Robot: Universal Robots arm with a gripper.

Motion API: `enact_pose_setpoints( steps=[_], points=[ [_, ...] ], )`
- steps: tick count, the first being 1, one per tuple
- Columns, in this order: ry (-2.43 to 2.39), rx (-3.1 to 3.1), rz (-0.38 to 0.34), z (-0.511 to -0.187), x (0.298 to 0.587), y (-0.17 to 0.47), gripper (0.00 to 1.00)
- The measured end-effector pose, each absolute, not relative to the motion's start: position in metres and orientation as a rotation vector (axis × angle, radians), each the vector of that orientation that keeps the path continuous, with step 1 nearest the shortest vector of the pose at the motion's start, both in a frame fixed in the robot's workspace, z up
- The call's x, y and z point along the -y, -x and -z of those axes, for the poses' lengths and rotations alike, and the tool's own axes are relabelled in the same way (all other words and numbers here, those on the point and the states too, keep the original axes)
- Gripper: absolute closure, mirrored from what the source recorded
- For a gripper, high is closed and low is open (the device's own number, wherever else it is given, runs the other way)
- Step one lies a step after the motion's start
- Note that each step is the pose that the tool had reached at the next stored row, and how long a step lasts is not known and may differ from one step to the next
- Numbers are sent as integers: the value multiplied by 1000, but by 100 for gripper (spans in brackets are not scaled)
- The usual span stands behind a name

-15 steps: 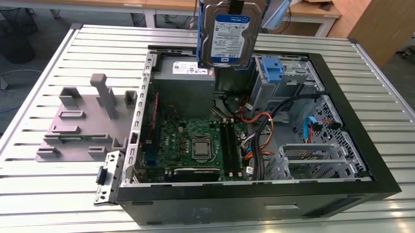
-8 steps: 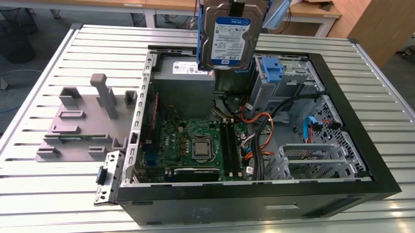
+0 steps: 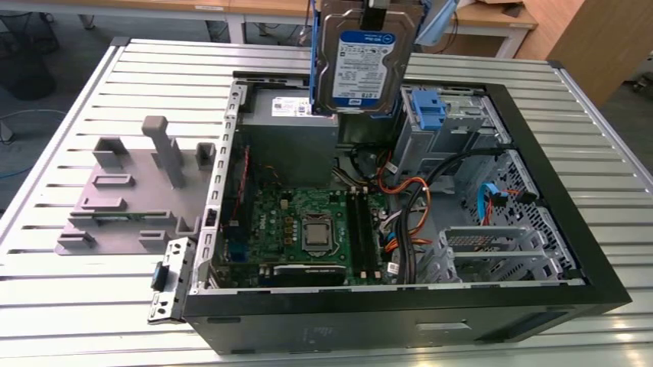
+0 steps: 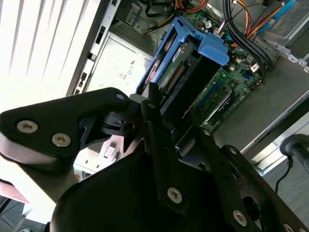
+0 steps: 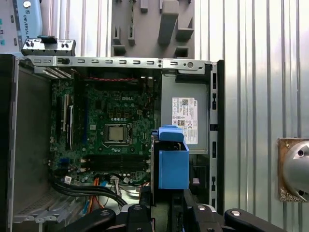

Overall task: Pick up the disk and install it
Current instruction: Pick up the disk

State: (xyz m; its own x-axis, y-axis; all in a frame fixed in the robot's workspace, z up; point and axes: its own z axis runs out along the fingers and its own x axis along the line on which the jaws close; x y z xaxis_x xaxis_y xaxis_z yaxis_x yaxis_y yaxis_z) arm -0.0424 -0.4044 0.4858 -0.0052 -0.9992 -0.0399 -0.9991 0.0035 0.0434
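The disk (image 3: 357, 65), a silver hard drive with a blue-and-white label in a blue carrier bracket, hangs upright in the air above the back of the open computer case (image 3: 571, 252). My gripper (image 3: 369, 9) is shut on its upper end at the top edge of the exterior view. In the second wrist view the black fingers (image 4: 155, 126) clamp the disk (image 4: 179, 72) from both sides, my gripper (image 4: 177, 131) closed around the carrier. The first wrist view has the blue carrier of the disk (image 5: 173, 162) edge-on above the gripper (image 5: 166, 212), over the case's interior beside the power supply.
Inside the case lie the green motherboard (image 3: 306, 222), a grey power supply (image 3: 290, 115), orange and black cables (image 3: 408, 206), and metal drive bays with a blue latch (image 3: 429, 107). A grey plastic fixture (image 3: 133, 191) stands on the slatted table (image 3: 92, 306) at the exterior view's left.
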Motion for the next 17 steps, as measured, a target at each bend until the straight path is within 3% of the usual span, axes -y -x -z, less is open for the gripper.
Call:
enact_pose_setpoints(
  steps=[17],
  points=[
    [-2214, 2224, 92, -486, 417, 42, 65]
  ],
)
